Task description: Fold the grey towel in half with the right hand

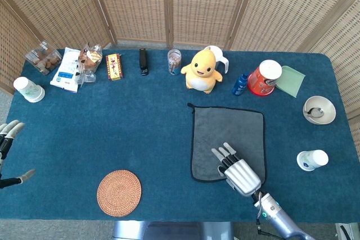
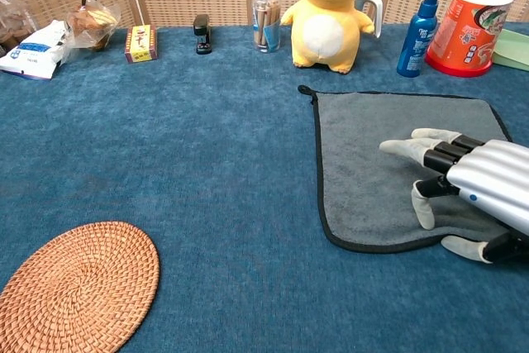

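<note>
Both views are bright, evenly lit and sharp, with only soft, faint shadows on the blue table [image 1: 140, 122].
</note>
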Controlling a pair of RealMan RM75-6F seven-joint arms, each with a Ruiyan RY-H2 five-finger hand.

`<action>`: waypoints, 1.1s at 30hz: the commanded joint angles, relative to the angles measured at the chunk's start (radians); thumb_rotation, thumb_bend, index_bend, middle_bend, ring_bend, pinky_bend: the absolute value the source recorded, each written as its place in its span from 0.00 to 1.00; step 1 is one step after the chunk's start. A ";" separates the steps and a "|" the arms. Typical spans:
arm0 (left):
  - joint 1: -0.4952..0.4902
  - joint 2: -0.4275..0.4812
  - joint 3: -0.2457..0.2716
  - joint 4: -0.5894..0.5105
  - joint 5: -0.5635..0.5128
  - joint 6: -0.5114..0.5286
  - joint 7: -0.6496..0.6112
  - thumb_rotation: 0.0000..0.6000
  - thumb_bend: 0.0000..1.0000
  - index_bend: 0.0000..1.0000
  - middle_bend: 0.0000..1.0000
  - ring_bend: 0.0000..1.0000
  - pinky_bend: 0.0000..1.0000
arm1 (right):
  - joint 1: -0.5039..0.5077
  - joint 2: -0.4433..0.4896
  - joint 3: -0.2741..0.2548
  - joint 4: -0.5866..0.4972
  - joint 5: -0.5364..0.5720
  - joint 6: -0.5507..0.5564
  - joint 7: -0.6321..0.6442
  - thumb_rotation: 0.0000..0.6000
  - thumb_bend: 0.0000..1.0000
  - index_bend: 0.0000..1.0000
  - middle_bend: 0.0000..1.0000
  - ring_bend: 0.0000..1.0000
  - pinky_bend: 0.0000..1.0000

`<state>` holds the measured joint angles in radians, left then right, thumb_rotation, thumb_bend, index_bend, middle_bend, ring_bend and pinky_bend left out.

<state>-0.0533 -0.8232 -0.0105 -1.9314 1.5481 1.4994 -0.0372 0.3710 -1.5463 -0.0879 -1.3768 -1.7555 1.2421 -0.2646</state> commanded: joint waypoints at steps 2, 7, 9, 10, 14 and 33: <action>0.000 0.000 0.001 0.000 0.002 0.000 -0.001 1.00 0.00 0.00 0.00 0.00 0.00 | 0.000 -0.002 0.001 0.004 0.003 0.002 0.006 1.00 0.28 0.55 0.00 0.00 0.08; 0.000 0.002 0.002 0.000 0.003 -0.002 -0.005 1.00 0.00 0.00 0.00 0.00 0.00 | 0.000 -0.005 0.002 0.008 0.010 -0.001 0.012 1.00 0.30 0.57 0.00 0.00 0.08; 0.000 0.003 0.002 -0.001 0.003 -0.002 -0.006 1.00 0.00 0.00 0.00 0.00 0.00 | 0.001 -0.006 0.003 0.010 0.012 0.000 0.011 1.00 0.33 0.58 0.00 0.00 0.08; 0.000 0.003 0.002 0.000 0.003 -0.002 -0.006 1.00 0.00 0.00 0.00 0.00 0.00 | 0.001 -0.006 0.003 0.010 0.013 0.000 0.011 1.00 0.34 0.58 0.00 0.00 0.08; -0.001 0.004 0.002 0.000 0.003 -0.003 -0.009 1.00 0.00 0.00 0.00 0.00 0.00 | 0.001 -0.005 0.004 0.007 0.016 0.000 0.011 1.00 0.39 0.59 0.00 0.00 0.08; -0.002 0.007 0.006 -0.001 0.006 -0.007 -0.015 1.00 0.00 0.00 0.00 0.00 0.00 | 0.009 0.018 0.030 -0.043 0.038 0.005 -0.011 1.00 0.41 0.60 0.00 0.00 0.08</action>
<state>-0.0555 -0.8161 -0.0047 -1.9323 1.5544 1.4919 -0.0525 0.3775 -1.5306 -0.0613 -1.4158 -1.7212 1.2495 -0.2722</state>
